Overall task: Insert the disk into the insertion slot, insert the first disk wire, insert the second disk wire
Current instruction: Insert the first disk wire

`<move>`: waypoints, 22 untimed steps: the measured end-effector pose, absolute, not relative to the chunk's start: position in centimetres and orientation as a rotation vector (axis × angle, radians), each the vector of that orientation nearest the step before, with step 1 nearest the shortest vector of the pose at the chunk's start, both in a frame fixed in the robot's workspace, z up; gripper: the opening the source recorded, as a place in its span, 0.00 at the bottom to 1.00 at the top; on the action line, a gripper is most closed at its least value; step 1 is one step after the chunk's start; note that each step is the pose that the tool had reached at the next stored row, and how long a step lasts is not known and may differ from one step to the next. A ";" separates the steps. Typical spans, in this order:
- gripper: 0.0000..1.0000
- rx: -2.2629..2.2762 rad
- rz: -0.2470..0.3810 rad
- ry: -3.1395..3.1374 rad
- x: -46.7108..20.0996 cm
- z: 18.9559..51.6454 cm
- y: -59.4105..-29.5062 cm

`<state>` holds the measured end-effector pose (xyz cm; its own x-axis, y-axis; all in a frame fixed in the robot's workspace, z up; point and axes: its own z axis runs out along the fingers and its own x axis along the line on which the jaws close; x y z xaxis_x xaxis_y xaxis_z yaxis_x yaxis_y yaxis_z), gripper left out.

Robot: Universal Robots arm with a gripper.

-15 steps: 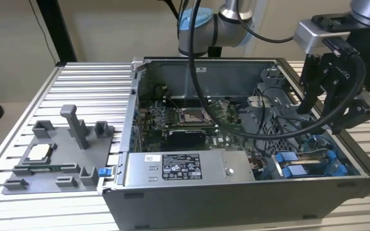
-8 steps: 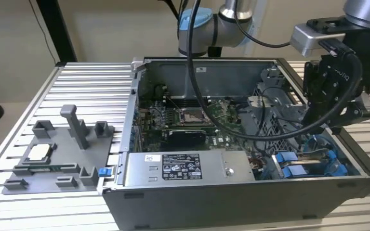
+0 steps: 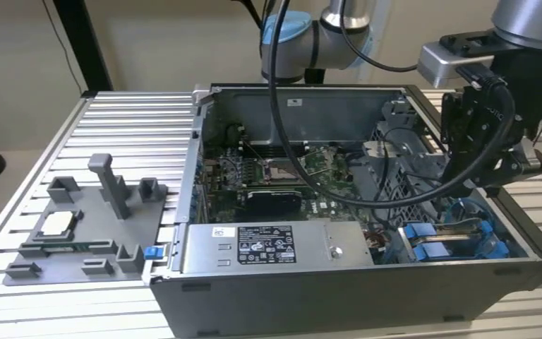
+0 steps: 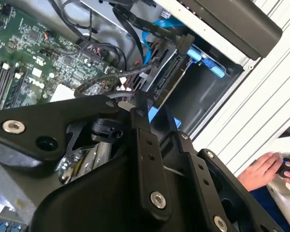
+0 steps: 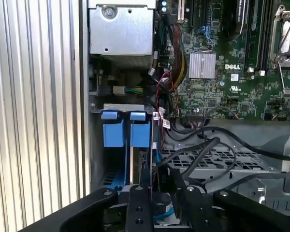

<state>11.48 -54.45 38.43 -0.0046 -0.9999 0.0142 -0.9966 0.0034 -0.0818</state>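
First wrist view puts the gripper (image 5: 162, 193) low at the slot (image 5: 115, 166), where the disk (image 5: 135, 164) seems to stand edge-on under blue tabs (image 5: 112, 133); whether it grips anything, I cannot tell. A wire (image 5: 198, 145) likely seats best held square and pushed straight.

A robotics test lab is shown. An opened desktop computer case (image 3: 346, 282) is set on a slatted aluminium workbench (image 3: 121, 113), and its green motherboard (image 3: 281, 176) is laid bare near the claw (image 5: 159, 191). Well apart from the claw, on the far side of the case, a grey fixture plate (image 3: 73, 233) with moulded holders is laid on the bench. A cabled industrial robot arm (image 3: 318, 35) is seen behind the case, against a plain beige wall (image 3: 158, 42). A person's hand (image 4: 263, 169) is glimpsed past the bench edge.
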 end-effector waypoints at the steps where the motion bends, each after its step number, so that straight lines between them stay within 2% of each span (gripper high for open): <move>1: 1.00 -2.178 -0.113 2.187 11.4 38.3 -54.4; 5: 1.00 -2.168 -0.130 2.178 11.1 38.2 -54.4; 14: 1.00 -2.146 -0.124 2.166 10.4 38.1 -54.3; 15: 0.00 -2.145 -0.123 2.165 10.4 38.1 -54.3; 22: 0.00 -2.144 -0.123 2.165 10.4 38.0 -54.4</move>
<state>10.43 -54.45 38.02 -0.0092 -0.9999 -0.0088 -0.9925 0.0102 -0.1220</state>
